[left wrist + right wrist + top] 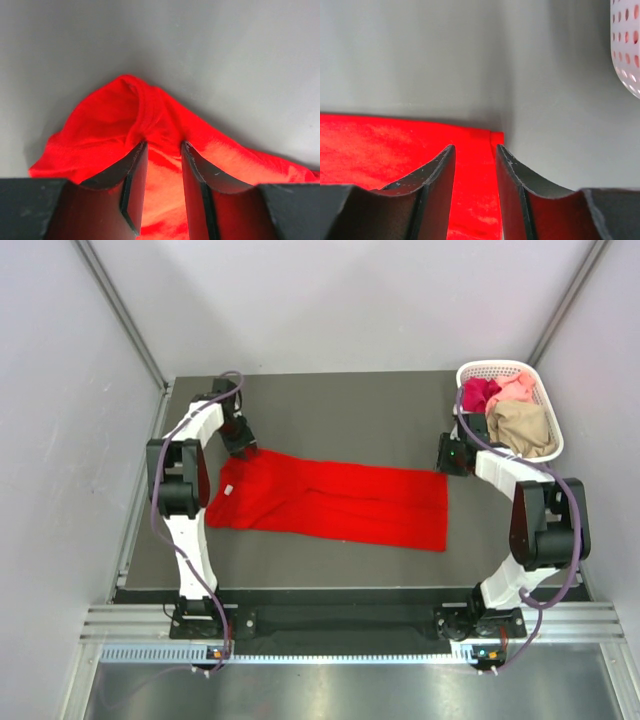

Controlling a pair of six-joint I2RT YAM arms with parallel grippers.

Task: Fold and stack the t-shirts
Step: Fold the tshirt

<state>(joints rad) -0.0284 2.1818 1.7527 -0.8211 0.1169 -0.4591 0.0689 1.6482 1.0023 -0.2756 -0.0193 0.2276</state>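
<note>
Red cloth is the job at both ends: the red shirt [340, 502] lies flat on the table [340, 410], just left of the basket [500, 366]. Its hem end is nearest the basket and its neck-label end farthest from it.

Your left gripper [162, 143] sits at the end farthest from the basket, on the back edge. There the cloth puckers up into a peak between its fingers, but they are part open, not clamped on the red shirt. Your right gripper [475, 146] sits over the back hem corner, the one closest to the basket. Its jaws straddle that corner with a narrow gap, but the cloth under them lies flat. It has not bitten yet.

My reading is that both arms stand on the same long edge so you can carry that edge over as one and lay a lengthwise fold without skewing the shirt.

The hem corner is square and crisp; the far end is bunched and will need tension to flatten. You have bare table behind the shirt and a narrower strip in front of it. The basket stands near the right gripper, with its lattice wall showing in the right wrist view. It holds the magenta shirt [480, 393], pink shirt [517, 390] and tan shirt [522, 428], so swing away from it.
</note>
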